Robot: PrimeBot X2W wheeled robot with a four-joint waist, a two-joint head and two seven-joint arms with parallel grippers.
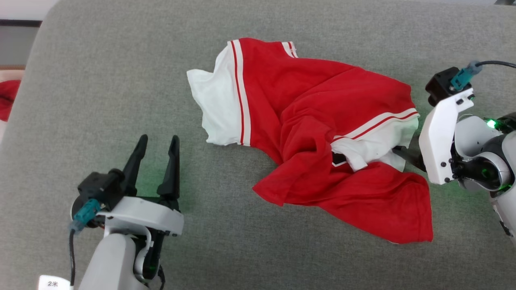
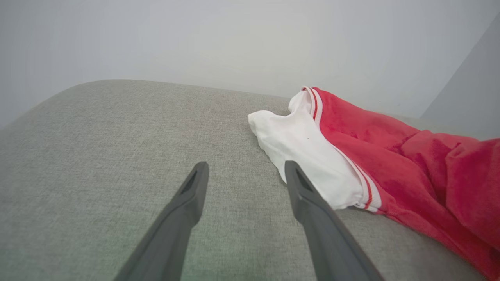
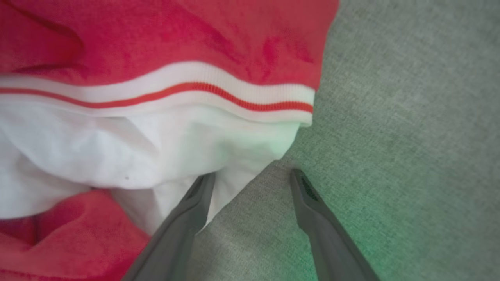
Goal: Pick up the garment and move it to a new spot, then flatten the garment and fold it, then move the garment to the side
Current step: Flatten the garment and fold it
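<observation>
currently the garment (image 1: pixel 322 133) is laid crumpled on grey padding (image 1: pixel 100 60); left fingers (image 1: pixel 174 161) are held wide apart, empty; right fingers (image 3: pixel 312 210) are spread empty at its white sleeve.

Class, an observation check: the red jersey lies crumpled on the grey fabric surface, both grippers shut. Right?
No: the wrist views show the left gripper and right gripper open, jaws apart. The red jersey does lie crumpled on the grey fabric surface.

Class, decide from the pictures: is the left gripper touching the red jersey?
Apart. The head view shows a strip of bare grey cushion between the open left gripper and the nearest white sleeve of the red jersey.
</observation>
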